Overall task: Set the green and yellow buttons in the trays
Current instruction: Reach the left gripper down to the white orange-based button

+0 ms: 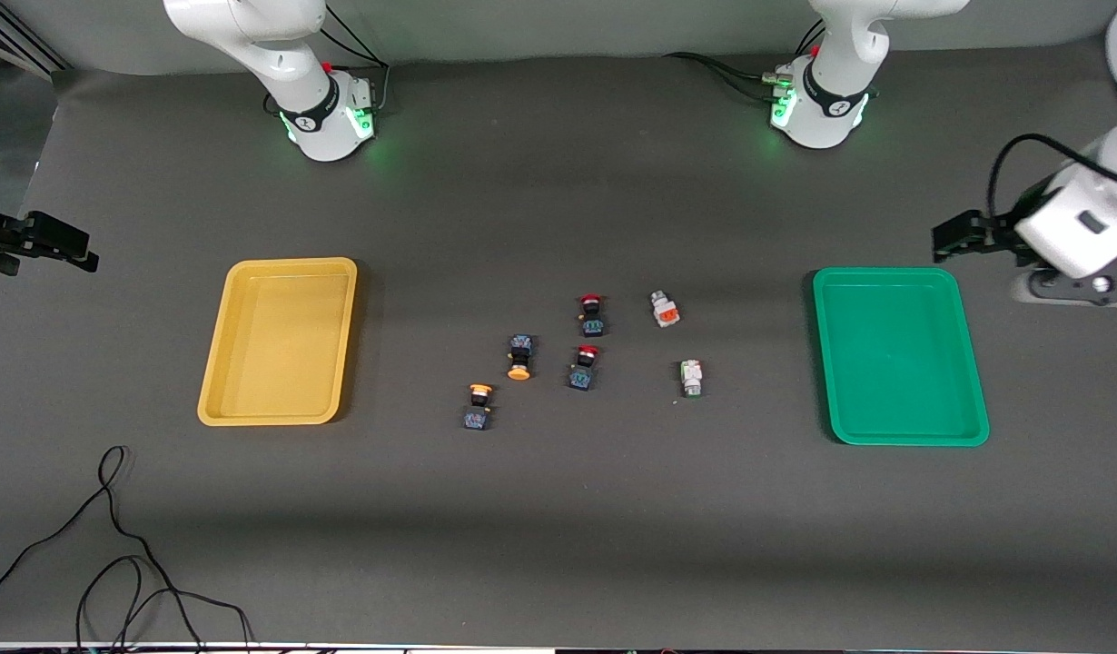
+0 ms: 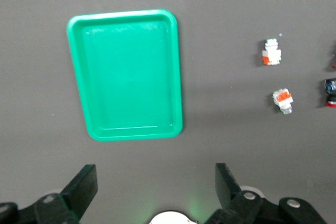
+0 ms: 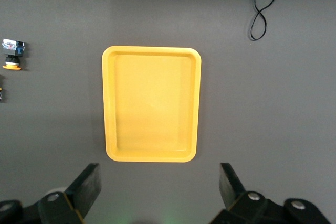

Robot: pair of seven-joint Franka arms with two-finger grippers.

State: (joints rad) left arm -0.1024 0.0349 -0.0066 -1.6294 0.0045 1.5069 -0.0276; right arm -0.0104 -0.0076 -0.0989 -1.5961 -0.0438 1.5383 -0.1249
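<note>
The yellow tray (image 1: pixel 277 341) lies toward the right arm's end and the green tray (image 1: pixel 899 354) toward the left arm's end; both hold nothing. Between them lie two dark buttons with orange-yellow caps (image 1: pixel 519 356) (image 1: pixel 478 406), a white orange-accented button (image 1: pixel 665 310) and a white green-accented button (image 1: pixel 692 377). My left gripper (image 1: pixel 944 241) is open and empty over the table beside the green tray (image 2: pixel 126 74). My right gripper (image 1: pixel 79 251) is open and empty over the table beside the yellow tray (image 3: pixel 151 103).
Two dark buttons with red caps (image 1: pixel 591 313) (image 1: pixel 584 366) lie among the others, close to the orange-yellow ones. A black cable (image 1: pixel 113 536) loops on the table near the front camera at the right arm's end. Both arm bases (image 1: pixel 327 118) (image 1: pixel 817 104) stand farthest from the front camera.
</note>
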